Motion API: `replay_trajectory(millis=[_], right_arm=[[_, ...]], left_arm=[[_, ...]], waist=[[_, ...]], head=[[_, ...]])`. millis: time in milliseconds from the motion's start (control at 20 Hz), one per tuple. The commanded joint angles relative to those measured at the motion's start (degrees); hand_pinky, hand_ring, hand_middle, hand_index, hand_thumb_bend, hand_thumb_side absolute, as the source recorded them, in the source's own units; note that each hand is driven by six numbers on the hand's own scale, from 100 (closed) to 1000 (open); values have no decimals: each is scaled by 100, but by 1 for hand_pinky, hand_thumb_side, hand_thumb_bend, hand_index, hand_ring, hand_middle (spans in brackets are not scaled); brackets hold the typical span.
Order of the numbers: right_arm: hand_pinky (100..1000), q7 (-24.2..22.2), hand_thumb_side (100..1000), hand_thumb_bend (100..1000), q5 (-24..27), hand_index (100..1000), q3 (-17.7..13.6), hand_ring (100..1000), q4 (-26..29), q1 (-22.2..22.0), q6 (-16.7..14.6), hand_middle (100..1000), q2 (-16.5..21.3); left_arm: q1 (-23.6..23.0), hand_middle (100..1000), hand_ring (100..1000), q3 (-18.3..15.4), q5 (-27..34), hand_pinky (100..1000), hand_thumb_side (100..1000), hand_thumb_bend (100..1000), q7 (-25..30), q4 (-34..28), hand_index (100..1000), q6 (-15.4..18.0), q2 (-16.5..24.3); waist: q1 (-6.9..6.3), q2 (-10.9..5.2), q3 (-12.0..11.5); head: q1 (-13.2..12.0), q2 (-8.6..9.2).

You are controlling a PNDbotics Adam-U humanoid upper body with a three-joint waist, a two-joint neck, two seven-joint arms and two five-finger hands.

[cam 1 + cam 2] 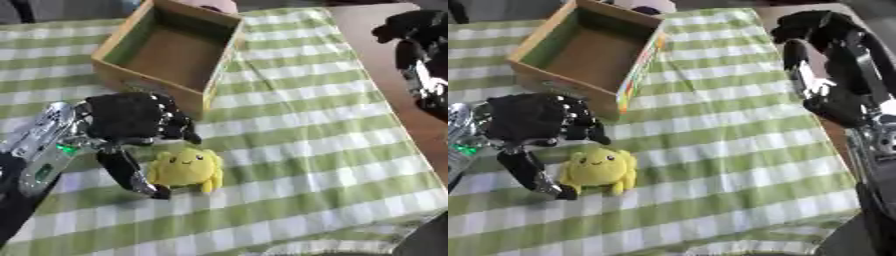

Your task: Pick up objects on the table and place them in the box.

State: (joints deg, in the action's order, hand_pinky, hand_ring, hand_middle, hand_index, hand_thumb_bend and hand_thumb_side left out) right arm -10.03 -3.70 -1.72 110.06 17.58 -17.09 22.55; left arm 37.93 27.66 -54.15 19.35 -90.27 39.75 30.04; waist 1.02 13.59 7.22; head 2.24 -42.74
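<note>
Fingers of the left hand [131,120] curl above the small yellow plush toy [186,169], thumb down beside it, nothing gripped yet; toy lies on the green checked cloth [332,165] just before the empty open cardboard box [166,47]. Reach step; next, close round toy, lift into box. Right hand [833,70] idle at right, fingers unclear
</note>
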Motion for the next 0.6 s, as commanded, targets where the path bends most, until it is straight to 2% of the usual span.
replay_trajectory(millis=[50, 450, 550, 600], right_arm=[[773, -3, 525, 100, 40, 758, -15, 723, 92, 32, 1, 563, 104], [772, -7, 525, 100, 60, 756, -12, 723, 87, 32, 7, 562, 90], [772, -9, 525, 100, 63, 756, -10, 723, 87, 31, 8, 562, 89], [772, -11, 525, 100, 64, 756, -10, 723, 87, 30, 8, 562, 88]], left_arm=[[137, 691, 648, -60, -186, 688, 666, 460, -89, 209, 876, 3, -70], [164, 657, 608, -8, -250, 641, 714, 338, 54, 662, 880, 45, -268], [158, 643, 597, 10, -225, 629, 697, 316, 120, 682, 878, 71, -279], [151, 613, 568, 14, -205, 602, 599, 241, 147, 685, 870, 81, -282]], waist=[[11, -108, 11], [20, -102, 13], [22, -102, 14], [23, -102, 14]], head=[[27, 52], [35, 48], [36, 46], [35, 46]])
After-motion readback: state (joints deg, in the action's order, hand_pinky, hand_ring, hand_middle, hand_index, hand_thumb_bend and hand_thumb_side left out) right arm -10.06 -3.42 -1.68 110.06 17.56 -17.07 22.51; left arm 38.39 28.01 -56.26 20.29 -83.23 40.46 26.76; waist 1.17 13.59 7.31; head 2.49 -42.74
